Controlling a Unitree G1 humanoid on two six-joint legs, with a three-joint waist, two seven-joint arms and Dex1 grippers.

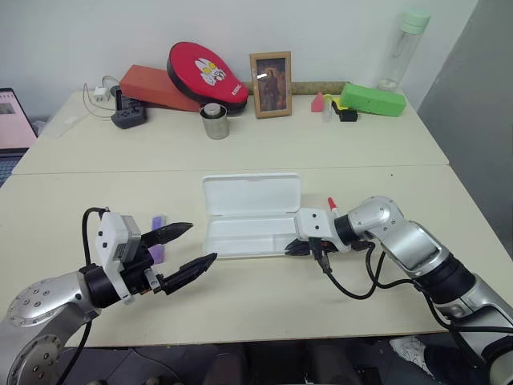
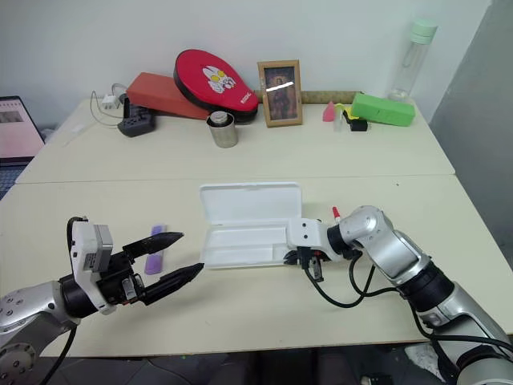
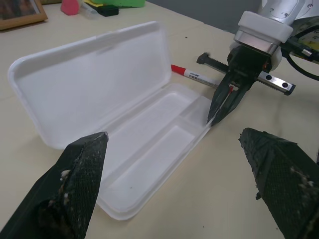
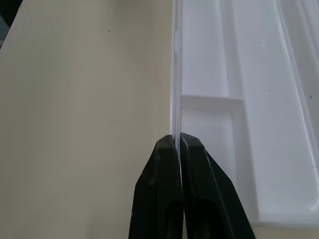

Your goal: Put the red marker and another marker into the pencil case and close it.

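Note:
The white pencil case [image 1: 240, 237] lies open at the table's middle, lid [image 1: 252, 195] tilted back and its moulded tray empty. My right gripper [image 1: 290, 249] is shut on the thin front rim of the case at its right corner, pinching the edge [image 4: 177, 99] between its fingers. The red marker [image 3: 192, 74] lies on the table just behind that gripper, beside the case's right end. My left gripper [image 1: 203, 242] hangs open to the left of the case, nothing between its fingers. The purple marker [image 2: 154, 261] lies on the table just behind it.
Along the far edge stand a green box [image 1: 373, 100], a clear bottle [image 1: 401, 48], a picture frame [image 1: 271, 84], a metal cup [image 1: 215, 122] and a red oval pad [image 1: 207, 74]. A laptop [image 1: 12, 120] sits at the far left.

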